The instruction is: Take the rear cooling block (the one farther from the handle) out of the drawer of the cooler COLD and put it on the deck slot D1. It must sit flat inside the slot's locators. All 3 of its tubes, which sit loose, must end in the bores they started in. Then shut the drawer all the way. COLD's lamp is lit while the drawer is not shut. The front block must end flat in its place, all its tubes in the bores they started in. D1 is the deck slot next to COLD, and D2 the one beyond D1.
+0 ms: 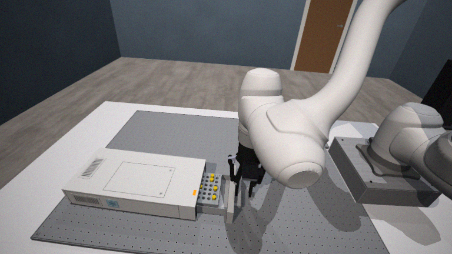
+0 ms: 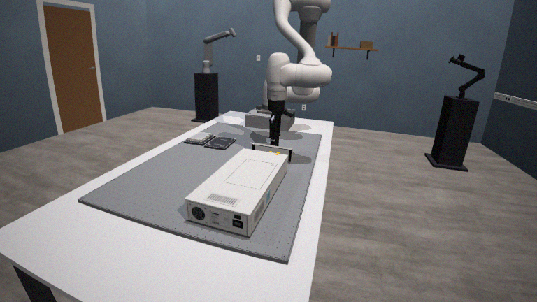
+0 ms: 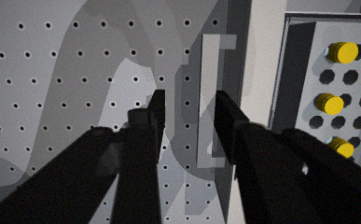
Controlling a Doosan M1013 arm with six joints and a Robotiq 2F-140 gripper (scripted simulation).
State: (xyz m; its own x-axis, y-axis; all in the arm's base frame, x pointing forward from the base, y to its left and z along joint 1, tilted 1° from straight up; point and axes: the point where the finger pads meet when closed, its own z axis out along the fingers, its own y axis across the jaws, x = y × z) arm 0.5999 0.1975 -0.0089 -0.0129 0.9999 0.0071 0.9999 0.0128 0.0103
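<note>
The white cooler COLD (image 1: 138, 177) (image 2: 241, 172) has its drawer (image 1: 230, 204) (image 3: 259, 56) partly out. Its orange lamp (image 1: 194, 192) is lit. The grey front block (image 1: 209, 203) (image 3: 304, 107) shows in the drawer with several yellow-capped tubes upright. The rear block cannot be told apart; COLD's housing covers the rear. My gripper (image 1: 243, 195) (image 2: 273, 142) (image 3: 188, 105) points down, partly open. The handle bar (image 3: 207, 79) is between its fingers, nearer the right finger, which reaches into the gap between bar and drawer front. The dark slot D1 (image 2: 219, 142) holds no block.
Slot D2, beyond D1, bears a pale object (image 2: 201, 137). The perforated deck (image 1: 159, 234) (image 2: 158, 187) lies under COLD on the white table (image 2: 98, 259). The robot's base plinth (image 1: 353, 171) stands at the other end of the deck.
</note>
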